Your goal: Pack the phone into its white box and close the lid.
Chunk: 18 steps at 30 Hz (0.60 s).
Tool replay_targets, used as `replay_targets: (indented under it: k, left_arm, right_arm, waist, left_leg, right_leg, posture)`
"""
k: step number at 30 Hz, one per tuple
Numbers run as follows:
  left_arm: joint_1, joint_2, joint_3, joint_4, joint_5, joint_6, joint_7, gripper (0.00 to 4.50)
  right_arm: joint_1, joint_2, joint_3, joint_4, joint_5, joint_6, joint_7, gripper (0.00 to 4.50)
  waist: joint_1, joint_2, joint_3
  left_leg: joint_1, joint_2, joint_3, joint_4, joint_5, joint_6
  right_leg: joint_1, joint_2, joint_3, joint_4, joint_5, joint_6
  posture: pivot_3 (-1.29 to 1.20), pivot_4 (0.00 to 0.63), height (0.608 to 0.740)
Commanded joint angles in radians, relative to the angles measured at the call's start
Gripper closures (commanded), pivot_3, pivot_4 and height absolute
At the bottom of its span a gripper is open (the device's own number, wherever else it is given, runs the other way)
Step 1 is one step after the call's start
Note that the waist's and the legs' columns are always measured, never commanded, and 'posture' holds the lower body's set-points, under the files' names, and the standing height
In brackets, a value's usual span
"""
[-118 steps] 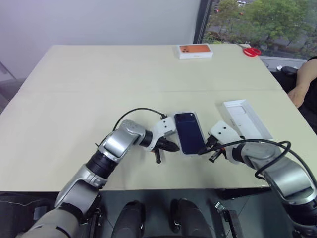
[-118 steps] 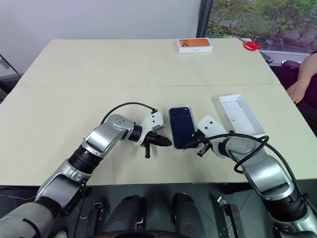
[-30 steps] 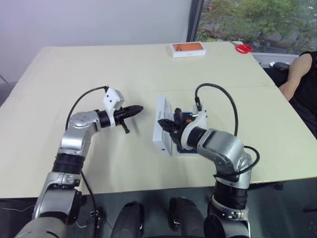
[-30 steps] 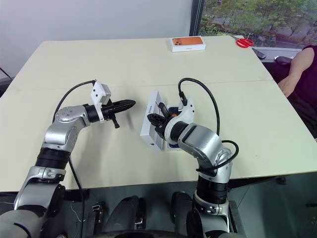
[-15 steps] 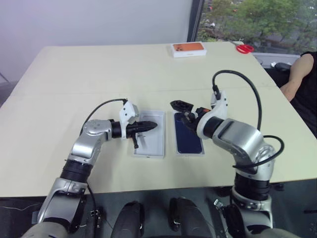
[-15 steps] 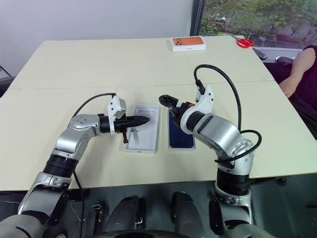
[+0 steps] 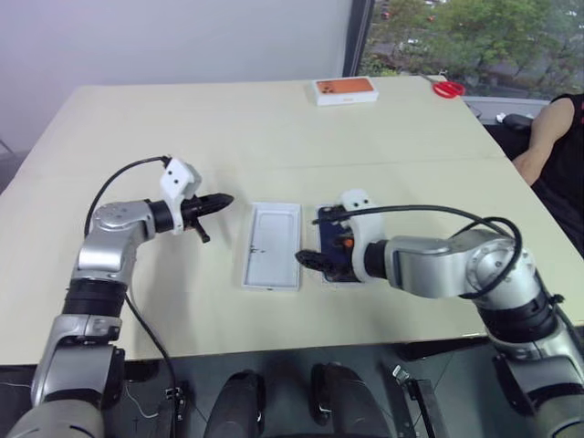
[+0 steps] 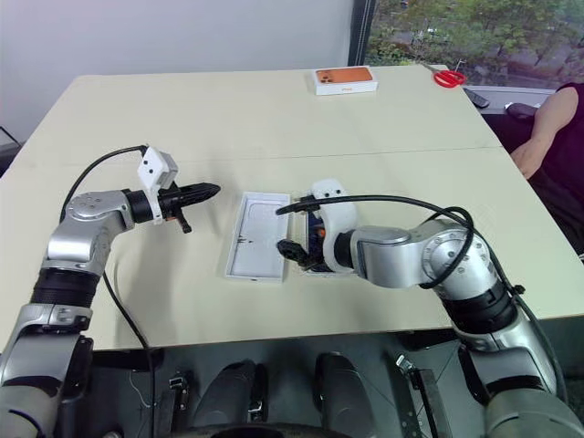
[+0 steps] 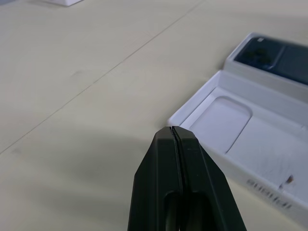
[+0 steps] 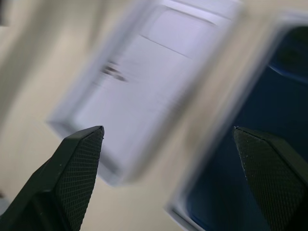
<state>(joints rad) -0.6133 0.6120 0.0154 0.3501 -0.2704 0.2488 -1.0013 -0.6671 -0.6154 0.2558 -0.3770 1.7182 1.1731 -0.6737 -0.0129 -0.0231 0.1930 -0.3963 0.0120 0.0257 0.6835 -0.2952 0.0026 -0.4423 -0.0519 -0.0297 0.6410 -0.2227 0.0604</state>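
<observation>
Lid (image 7: 272, 244) upturned beside boxed phone (image 9: 284, 57).

Brightness: even, bright daylight over the table (image 7: 274, 128).
Light source: the window (image 7: 456, 36) at the far right corner, with green trees outside.
Shadows: soft and faint; a dim patch lies on the table under the left gripper (image 9: 174, 131) in its wrist view.
Glare: none strong; the lid (image 7: 271, 245) looks bright white but keeps its detail.
Blur: the right wrist view is heavily smeared; the lid and the phone (image 10: 260, 144) have streaked edges.
Focus: head views sharp; the left wrist view is crisp up close.
</observation>
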Motion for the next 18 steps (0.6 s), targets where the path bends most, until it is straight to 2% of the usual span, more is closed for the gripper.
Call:
replay_targets:
  k: [1,7,16,18]
  left_arm:
    - [0.011,0.008,0.004,-0.024,0.014,-0.028,0.002,4.5]
    - [0.042,-0.003,0.004,-0.056,0.019,-0.024,0.008,4.5]
    - [0.059,-0.011,0.02,-0.084,0.007,-0.006,0.027,4.5]
    - [0.059,-0.012,0.022,-0.086,0.005,-0.005,0.031,4.5]
  right_arm:
    - [-0.049,0.05,0.037,0.037,-0.045,0.006,0.032,0.04]
    - [-0.073,0.125,0.049,0.124,-0.06,0.009,0.023,0.04]
    - [-0.079,0.199,0.037,0.209,-0.17,0.069,0.009,0.04]
    - [-0.081,0.216,0.032,0.223,-0.192,0.084,0.014,0.55]
  waist:
    - [0.001,0.0,0.0]
    - [0.001,0.0,0.0]
    - [0.0,0.0,0.0]
    - [-0.001,0.0,0.0]
  left_leg:
    - [0.0,0.0,0.0,0.0,0.0,0.0]
    - [-0.007,0.0,0.0,0.0,0.0,0.0]
    - [-0.009,0.0,0.001,0.0,0.0,0.0]
    - [-0.009,0.0,0.001,0.0,0.0,0.0]
  right_leg:
    - [0.0,0.0,0.0,-0.001,0.0,0.0]
    - [-0.003,-0.004,-0.001,-0.005,0.001,0.0]
    - [-0.004,-0.006,-0.003,-0.007,0.002,-0.001]
    - [-0.004,-0.006,-0.003,-0.007,0.002,-0.001]
  posture:
    - [0.0,0.15,0.74]
    - [0.0,0.15,0.74]
    - [0.0,0.15,0.74]
    - [0.0,0.15,0.74]
